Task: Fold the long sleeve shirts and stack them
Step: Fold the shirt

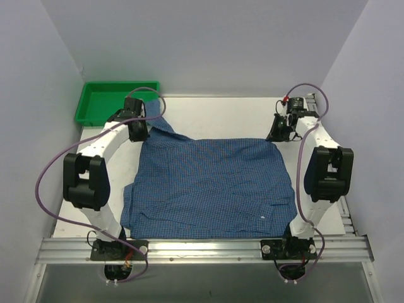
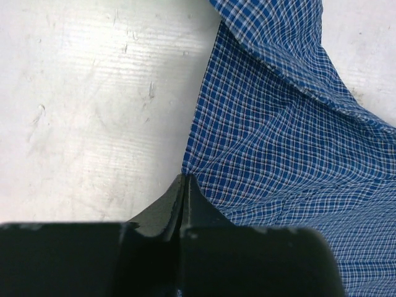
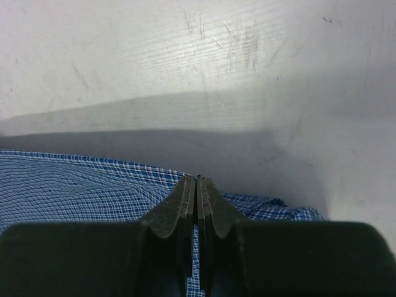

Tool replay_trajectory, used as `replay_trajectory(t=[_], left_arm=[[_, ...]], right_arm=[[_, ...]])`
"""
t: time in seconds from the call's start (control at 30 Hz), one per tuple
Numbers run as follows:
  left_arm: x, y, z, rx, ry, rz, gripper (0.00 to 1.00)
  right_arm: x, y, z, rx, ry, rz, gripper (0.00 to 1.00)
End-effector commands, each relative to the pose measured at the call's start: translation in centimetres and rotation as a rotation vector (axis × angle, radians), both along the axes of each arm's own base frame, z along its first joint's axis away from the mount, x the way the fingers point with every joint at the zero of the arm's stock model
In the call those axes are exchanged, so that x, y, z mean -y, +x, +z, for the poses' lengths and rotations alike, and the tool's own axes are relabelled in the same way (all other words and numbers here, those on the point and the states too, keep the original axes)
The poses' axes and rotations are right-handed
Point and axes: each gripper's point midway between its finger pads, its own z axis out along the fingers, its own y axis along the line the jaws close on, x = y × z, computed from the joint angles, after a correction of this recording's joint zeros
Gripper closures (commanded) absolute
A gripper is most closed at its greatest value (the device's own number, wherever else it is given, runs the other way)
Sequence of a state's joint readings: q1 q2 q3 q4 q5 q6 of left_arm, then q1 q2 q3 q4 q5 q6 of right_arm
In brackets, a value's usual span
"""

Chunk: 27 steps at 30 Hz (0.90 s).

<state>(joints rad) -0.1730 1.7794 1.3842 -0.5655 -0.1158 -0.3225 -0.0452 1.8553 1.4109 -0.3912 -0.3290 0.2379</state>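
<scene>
Shirt (image 1: 214, 186) lies spread flat beside the green tray (image 1: 95, 104), your left gripper (image 1: 140, 130) and right gripper (image 1: 278, 130) at its far corners, likely readying a fold. Left wrist: your fingers (image 2: 164, 207) pinch the cloth edge nearest the tray, wrinkles fanning out. Right wrist: fingers (image 3: 173, 204) clamp the far right corner of the shirt.

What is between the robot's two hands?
The far edge of the blue checked shirt runs from the left gripper to the right gripper; beyond it is bare white table. The top view shows this.

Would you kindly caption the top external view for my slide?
Left gripper and right gripper pinch far corners of a blue fine-checked cloth shirt.
</scene>
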Motion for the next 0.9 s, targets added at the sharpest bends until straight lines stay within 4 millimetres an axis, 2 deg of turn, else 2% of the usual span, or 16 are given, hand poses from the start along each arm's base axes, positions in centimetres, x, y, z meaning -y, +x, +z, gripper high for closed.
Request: replay_trajectory(t=[0.0, 0.07, 0.1, 0.17, 0.2, 0.27, 0.3, 0.37, 0.4, 0.43, 0.47, 0.5, 0.53, 0.6, 0.7, 0.87], left_arm=[[-0.5, -0.7, 2.1, 0.053, -0.007, 0.017, 1.00], [-0.6, -1.7, 1.7, 0.039, -0.011, 0.021, 1.00], [-0.5, -2.1, 2.2, 0.053, -0.020, 0.026, 1.00], [-0.6, -2.8, 2.2, 0.053, -0.026, 0.031, 1.00], [-0.8, -3.5, 2.1, 0.051, -0.027, 0.037, 1.00], [-0.9, -4.2, 2.6, 0.066, -0.029, 0.043, 1.00], [-1.0, -4.8, 2.2, 0.054, -0.028, 0.043, 1.00], [-1.2, -5.5, 2.4, 0.061, -0.027, 0.050, 1.00], [-1.4, -6.2, 1.8, 0.047, -0.025, 0.059, 1.00], [-1.5, -6.6, 1.6, 0.042, -0.026, 0.063, 1.00], [-1.5, -7.0, 1.9, 0.053, -0.031, 0.066, 1.00], [-1.6, -7.7, 1.2, 0.037, -0.028, 0.067, 1.00], [-1.7, -8.0, 1.5, 0.043, -0.027, 0.069, 1.00], [-2.1, -8.9, 0.8, 0.031, -0.013, 0.079, 1.00], [-2.2, -9.6, 0.9, 0.036, -0.018, 0.091, 1.00], [-1.8, -11.7, -1.0, -0.017, -0.058, 0.103, 1.00]], right_arm=[[1.0, -0.9, 1.9, 0.055, -0.042, -0.048, 1.00], [1.1, -1.5, 1.7, 0.053, -0.042, -0.055, 1.00], [1.1, -1.7, 1.8, 0.055, -0.040, -0.061, 1.00], [1.0, -2.6, 1.6, 0.052, -0.038, -0.068, 1.00], [1.0, -2.7, 2.1, 0.069, -0.035, -0.074, 1.00], [1.0, -3.7, 1.7, 0.061, -0.037, -0.080, 1.00], [1.1, -4.0, 2.2, 0.077, -0.040, -0.086, 1.00], [1.3, -5.0, 1.6, 0.062, -0.052, -0.101, 1.00], [1.4, -5.2, 2.0, 0.078, -0.055, -0.108, 1.00], [1.7, -6.0, 1.4, 0.059, -0.071, -0.120, 1.00], [1.8, -6.3, 1.8, 0.074, -0.076, -0.126, 1.00], [1.9, -6.6, 1.9, 0.079, -0.079, -0.138, 1.00], [2.1, -7.4, 1.2, 0.062, -0.087, -0.145, 1.00], [2.2, -8.0, 1.7, 0.084, -0.093, -0.156, 1.00], [3.1, -9.3, 1.1, 0.080, -0.128, -0.201, 1.00], [4.0, -10.9, -0.5, 0.036, -0.137, -0.292, 1.00]])
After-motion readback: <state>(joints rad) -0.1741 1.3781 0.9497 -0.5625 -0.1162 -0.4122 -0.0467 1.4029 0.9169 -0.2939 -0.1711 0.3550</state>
